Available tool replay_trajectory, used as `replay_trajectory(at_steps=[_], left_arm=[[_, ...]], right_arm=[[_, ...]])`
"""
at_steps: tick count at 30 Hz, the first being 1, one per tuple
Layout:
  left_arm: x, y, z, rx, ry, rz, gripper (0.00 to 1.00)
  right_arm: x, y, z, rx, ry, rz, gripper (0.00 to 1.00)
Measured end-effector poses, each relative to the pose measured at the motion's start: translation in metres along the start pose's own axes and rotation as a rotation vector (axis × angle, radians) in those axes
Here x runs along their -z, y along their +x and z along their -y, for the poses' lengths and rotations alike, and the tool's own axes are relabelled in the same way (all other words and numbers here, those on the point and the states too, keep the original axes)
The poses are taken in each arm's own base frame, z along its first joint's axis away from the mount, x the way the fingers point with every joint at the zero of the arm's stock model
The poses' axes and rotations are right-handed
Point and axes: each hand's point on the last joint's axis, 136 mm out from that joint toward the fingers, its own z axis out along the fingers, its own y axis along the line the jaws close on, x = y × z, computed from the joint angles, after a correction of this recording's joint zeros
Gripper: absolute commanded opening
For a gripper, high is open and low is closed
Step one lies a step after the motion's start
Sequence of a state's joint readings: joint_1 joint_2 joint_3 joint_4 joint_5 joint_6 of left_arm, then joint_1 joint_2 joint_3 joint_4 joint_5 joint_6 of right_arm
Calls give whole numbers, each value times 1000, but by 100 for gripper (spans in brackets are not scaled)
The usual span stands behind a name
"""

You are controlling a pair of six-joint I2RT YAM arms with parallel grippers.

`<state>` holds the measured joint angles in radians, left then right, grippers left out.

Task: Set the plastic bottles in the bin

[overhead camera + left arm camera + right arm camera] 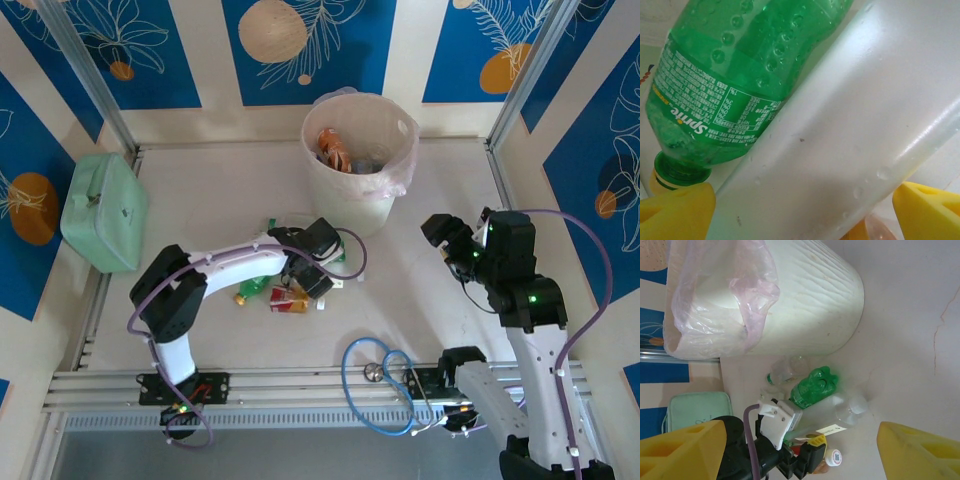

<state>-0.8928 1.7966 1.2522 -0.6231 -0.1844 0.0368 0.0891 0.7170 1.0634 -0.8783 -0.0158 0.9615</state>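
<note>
A small pile of plastic bottles lies on the table in front of the bin (345,195). My left gripper (318,268) is down in that pile. Its yellow fingers (675,210) stand open on either side of a clear bottle (850,125) lying slantwise between them, with a gap at the right finger. A green Sprite bottle (740,65) lies against the clear one. From the right wrist I see the green bottle (815,385), the clear bottle (840,410) and a smaller clear one (785,371). A red-labelled bottle (288,299) lies nearer the arm. My right gripper (447,238) hovers open and empty, right of the bin (805,305).
The bin holds some bottles (335,150) and has a pinkish bag (752,295) over its rim. A mint-green case (105,210) lies at the left wall. A blue cable (380,385) loops near the arm bases. Rails frame the table.
</note>
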Motion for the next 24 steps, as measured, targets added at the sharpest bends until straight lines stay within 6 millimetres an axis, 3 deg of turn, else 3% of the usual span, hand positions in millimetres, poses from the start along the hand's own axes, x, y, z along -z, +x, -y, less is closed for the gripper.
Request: replay_trajectory(at_steps=[13, 18, 24], left_arm=[[-15, -9, 6, -29, 24, -11, 87], [-25, -10, 18, -48, 50, -29, 87], [-31, -6, 32, -76, 83, -48, 80]], right_arm=[[2, 1, 1, -7, -2, -1, 80], [4, 0, 2, -11, -4, 4, 80], [4, 1, 4, -15, 2, 6, 80]])
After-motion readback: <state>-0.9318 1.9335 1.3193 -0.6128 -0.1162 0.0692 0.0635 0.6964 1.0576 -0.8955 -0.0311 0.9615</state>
